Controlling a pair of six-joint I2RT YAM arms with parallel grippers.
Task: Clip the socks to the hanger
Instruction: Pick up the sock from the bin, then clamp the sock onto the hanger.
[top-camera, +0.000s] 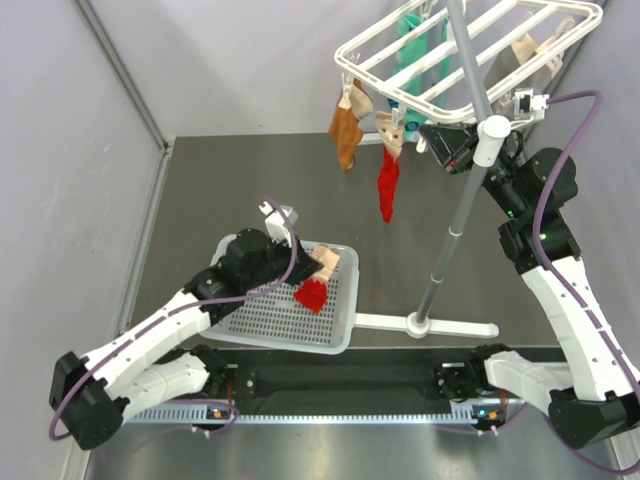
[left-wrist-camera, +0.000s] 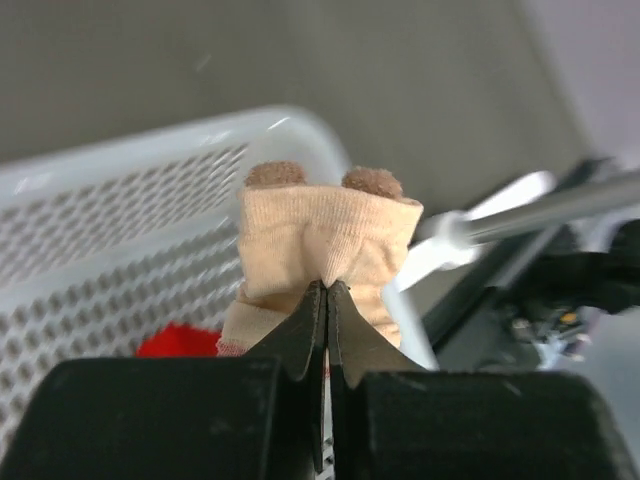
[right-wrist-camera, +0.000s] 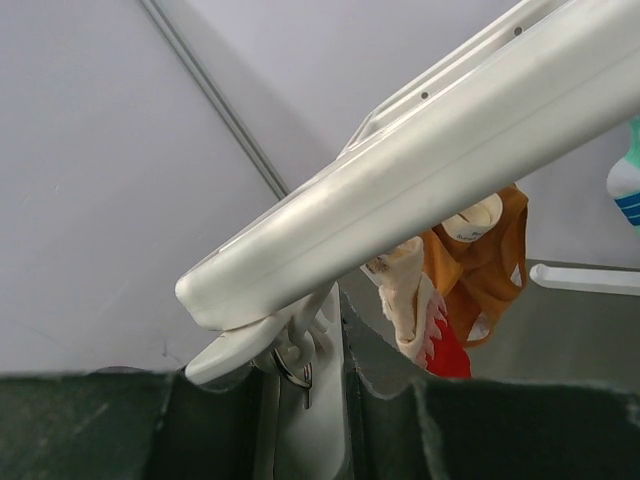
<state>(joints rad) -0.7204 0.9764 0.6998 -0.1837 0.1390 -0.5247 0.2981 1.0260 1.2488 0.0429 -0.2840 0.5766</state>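
As the loose red sock (top-camera: 312, 293) rises over the far right part of the white basket (top-camera: 260, 318), the left gripper (left-wrist-camera: 327, 292) has its jaws pinched together on the sock's tan end, lifting it. The right gripper (right-wrist-camera: 305, 385) has its jaws clamped on a clip (right-wrist-camera: 310, 330) under the hanger (right-wrist-camera: 450, 150), probably readying it.

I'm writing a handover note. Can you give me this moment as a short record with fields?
left gripper: shut on the tan end of the held red sock
sock location: at the white basket
right gripper: shut on a white clip under the hanger frame
already clipped: hung red sock, mint-green sock
also hanging: orange-brown sock, beige sock
step status: held sock not yet at the hanger
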